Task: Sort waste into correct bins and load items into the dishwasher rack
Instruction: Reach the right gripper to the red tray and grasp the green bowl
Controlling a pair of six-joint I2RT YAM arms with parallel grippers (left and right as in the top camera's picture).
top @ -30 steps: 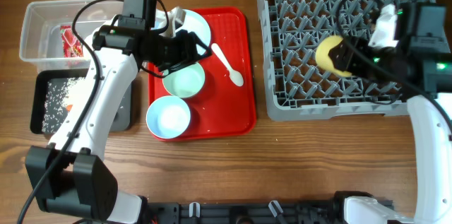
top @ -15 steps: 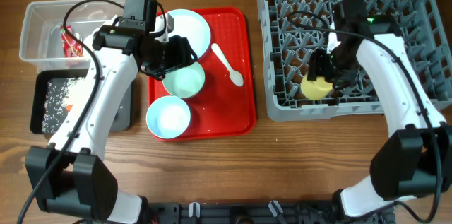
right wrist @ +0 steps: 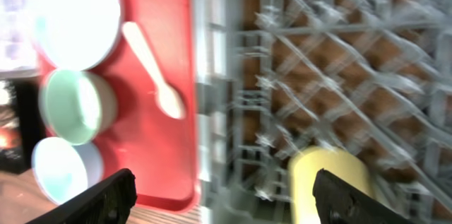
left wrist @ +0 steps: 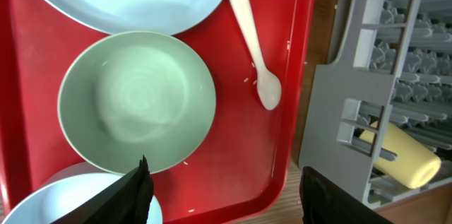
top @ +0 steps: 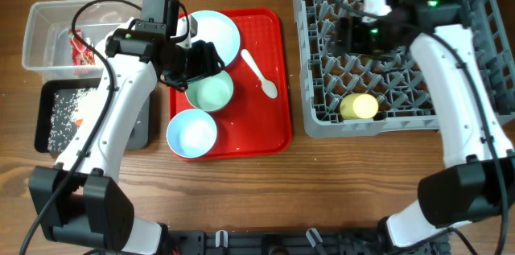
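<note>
The yellow cup (top: 359,107) lies on its side in the front of the grey dishwasher rack (top: 322,118); it also shows in the right wrist view (right wrist: 328,181) and left wrist view (left wrist: 399,157). My right gripper (top: 350,36) is open and empty above the rack's left side. My left gripper (top: 197,62) is open and empty over the red tray, just above the pale green bowl (top: 211,92) (left wrist: 134,100). The pale blue plate (top: 217,34), light blue bowl (top: 191,133) and white spoon (top: 260,73) lie on the tray. The red wrapper (top: 80,50) is in the clear tub (top: 48,22). Rice lies in the black tray (top: 56,118).
The red serving tray (top: 257,138) sits between the bins on the left and the rack on the right. A few rice grains lie on the tray (left wrist: 247,153). The rack's wall (left wrist: 332,111) stands close to the tray's right edge.
My right gripper has let go of the yellow cup, which now lies in the rack's front, and has risen toward the rack's back left. My left arm has barely moved.
</note>
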